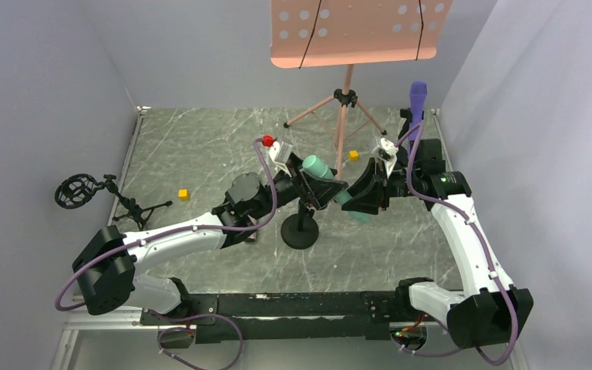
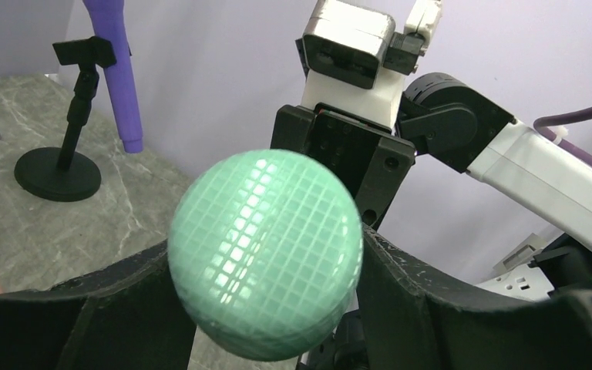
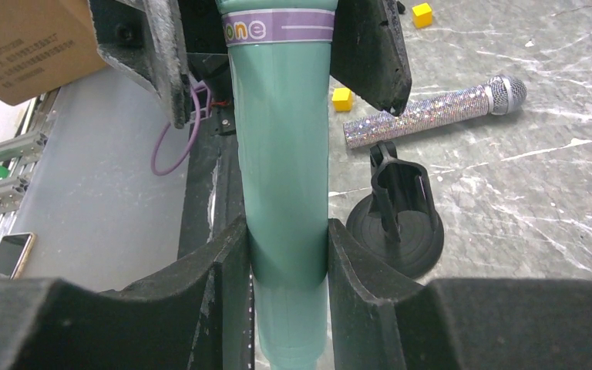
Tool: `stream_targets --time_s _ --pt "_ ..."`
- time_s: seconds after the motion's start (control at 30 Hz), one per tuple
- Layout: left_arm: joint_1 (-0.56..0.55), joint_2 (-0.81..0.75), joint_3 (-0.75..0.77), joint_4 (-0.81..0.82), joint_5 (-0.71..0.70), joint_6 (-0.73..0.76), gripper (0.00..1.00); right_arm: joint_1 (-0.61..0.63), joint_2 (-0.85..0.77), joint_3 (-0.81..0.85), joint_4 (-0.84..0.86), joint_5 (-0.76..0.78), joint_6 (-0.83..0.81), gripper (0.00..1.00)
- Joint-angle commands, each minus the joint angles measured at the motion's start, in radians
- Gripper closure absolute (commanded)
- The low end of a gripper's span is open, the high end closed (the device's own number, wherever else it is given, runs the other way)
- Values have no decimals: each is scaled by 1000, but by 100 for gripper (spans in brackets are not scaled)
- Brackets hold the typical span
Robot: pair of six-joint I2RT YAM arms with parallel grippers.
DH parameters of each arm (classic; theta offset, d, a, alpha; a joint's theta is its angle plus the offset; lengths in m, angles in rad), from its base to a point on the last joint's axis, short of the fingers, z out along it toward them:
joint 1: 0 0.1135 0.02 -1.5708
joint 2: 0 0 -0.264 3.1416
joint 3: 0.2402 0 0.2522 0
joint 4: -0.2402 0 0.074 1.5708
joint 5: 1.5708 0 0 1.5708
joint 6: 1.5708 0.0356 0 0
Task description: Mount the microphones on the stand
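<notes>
Currently clamping the mint-green microphone by its handle in the right gripper, mid-air near the empty clip stand. Bracketing its upper body with the left gripper, pinch there unclear. Probably handling as light, rigid, slick plastic, so favouring the straight barrel over the mesh head.

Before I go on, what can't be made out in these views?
Top view: glittery microphone unseen, probably under the left arm; stand clip covered by left gripper.
Left wrist: mint-green microphone's head fills the frame; left gripper contact unclear.
Right wrist: that head cut off by the top edge.
</notes>
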Motion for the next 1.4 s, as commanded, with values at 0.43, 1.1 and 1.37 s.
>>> stream_targets --time_s 0.43,1.1,1.37 --pt "-6 -12 76 -80 113 49 55 5 -42 -21 91 -41 39 88" --pt "101 -250 44 -325 114 230 100 -187 -144 -81 97 40 -23 0" --pt "180 -323 37 -448 41 293 100 -243 -176 -156 173 112 35 0"
